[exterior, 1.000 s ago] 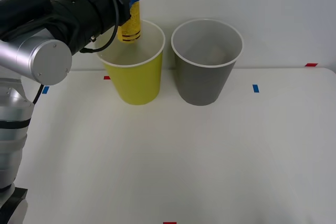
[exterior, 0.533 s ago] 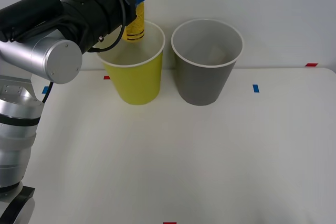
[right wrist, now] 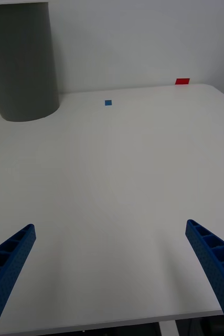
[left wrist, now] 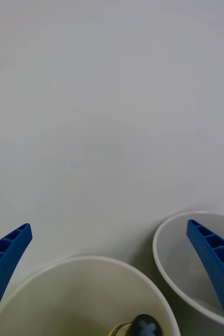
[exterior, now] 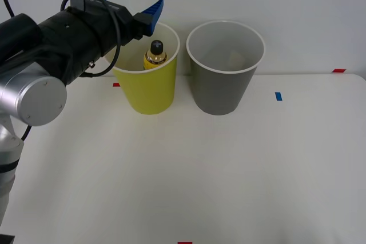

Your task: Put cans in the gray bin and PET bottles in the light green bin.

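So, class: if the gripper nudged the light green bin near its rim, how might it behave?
The light green bin probably tips easily: it narrows toward its base. It likely weighs little, holding just one small PET bottle. The open left gripper hovers above it.

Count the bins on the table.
2. The light green bin stands on the left with a bottle inside, under the open left gripper; the gray bin stands beside it on the right.

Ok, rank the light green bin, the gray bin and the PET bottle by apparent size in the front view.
1. Light green bin and gray bin: they look alike, so no ranking between them.
2. PET bottle: clearly smallest, though just its top shows inside the green bin.
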You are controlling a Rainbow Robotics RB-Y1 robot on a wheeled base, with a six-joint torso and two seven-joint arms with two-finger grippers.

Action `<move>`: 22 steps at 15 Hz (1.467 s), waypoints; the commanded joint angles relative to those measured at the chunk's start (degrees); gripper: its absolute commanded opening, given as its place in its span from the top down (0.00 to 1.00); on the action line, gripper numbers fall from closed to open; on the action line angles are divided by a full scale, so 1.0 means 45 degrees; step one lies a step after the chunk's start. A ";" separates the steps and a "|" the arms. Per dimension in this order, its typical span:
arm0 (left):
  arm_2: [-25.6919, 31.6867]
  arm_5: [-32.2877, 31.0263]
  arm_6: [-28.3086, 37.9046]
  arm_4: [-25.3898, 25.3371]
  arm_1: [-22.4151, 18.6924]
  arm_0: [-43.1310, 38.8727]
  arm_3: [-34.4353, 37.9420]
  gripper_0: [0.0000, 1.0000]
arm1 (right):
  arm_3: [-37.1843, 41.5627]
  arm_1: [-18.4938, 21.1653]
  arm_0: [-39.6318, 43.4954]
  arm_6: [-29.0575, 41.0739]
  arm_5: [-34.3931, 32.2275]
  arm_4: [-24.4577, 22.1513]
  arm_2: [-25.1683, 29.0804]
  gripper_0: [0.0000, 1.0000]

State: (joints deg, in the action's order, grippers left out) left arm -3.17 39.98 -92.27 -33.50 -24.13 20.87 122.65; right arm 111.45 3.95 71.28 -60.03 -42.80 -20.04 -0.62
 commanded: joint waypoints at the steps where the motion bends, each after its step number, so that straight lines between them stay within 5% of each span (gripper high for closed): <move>1: 0.0764 0.0003 0.0095 -0.0017 -0.0594 -0.3506 0.3291 0.00 | 0.0000 0.0000 0.0000 0.0000 0.0000 0.0000 0.0000 0.00; 6: 0.0979 -0.1306 -0.0120 0.0002 -0.0633 -0.7744 0.5342 0.00 | 0.0000 0.0000 0.0000 0.0000 0.0000 0.0000 0.0000 0.00; 14: 0.0822 -0.1931 -0.0179 -0.0076 -0.1121 -0.8955 0.5264 0.00 | 0.0000 0.0000 0.0000 0.0000 0.0000 0.0000 0.0000 0.00; 19: -0.2166 -0.8806 -0.0042 0.2659 -0.0965 -0.9932 0.1690 0.00 | 0.0000 0.0000 0.0000 0.0000 0.0000 0.0000 0.0000 0.00; 22: -0.2947 -1.0817 0.0271 0.4163 -0.0633 -1.1201 0.0830 0.00 | 0.0000 0.0000 0.0000 0.0000 0.0000 0.0000 0.0000 0.00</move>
State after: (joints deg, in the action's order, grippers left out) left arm -13.89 -4.55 -91.97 -18.19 -27.87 -26.10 128.73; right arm 111.45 3.96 71.28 -60.03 -42.80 -20.04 -0.62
